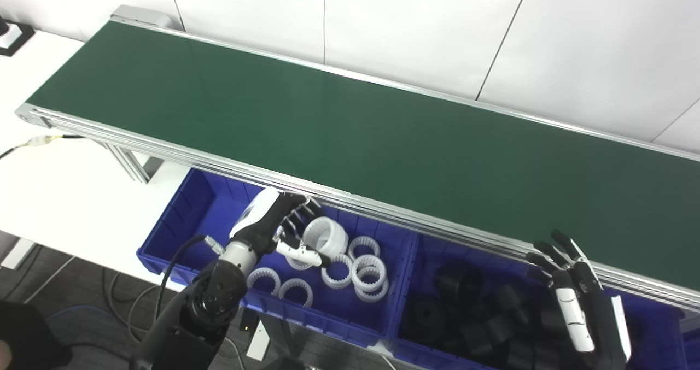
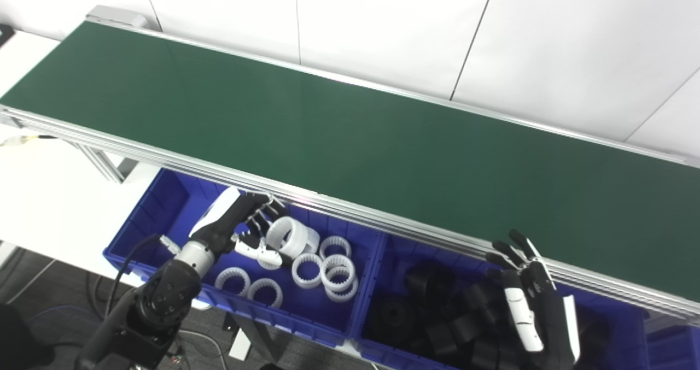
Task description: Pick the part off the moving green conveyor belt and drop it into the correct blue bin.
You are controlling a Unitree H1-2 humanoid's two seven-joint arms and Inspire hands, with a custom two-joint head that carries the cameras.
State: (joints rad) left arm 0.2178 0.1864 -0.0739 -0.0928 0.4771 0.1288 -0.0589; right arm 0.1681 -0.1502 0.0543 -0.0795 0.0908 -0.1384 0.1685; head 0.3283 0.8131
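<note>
One white ring (image 1: 326, 235) half-hidden by left hand (image 1: 276, 225).

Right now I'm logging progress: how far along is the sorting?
Done: the green belt shows no parts, and white rings already lie in the left blue bin. In hand: the left hand holds a white ring over that bin. Left: releasing it. The right hand waits open.

A dark green belt (image 1: 350, 135), blue bins (image 1: 180, 222), white toothed rings (image 1: 369, 271), black parts (image 1: 481, 326), and white walls (image 1: 415, 25).
</note>
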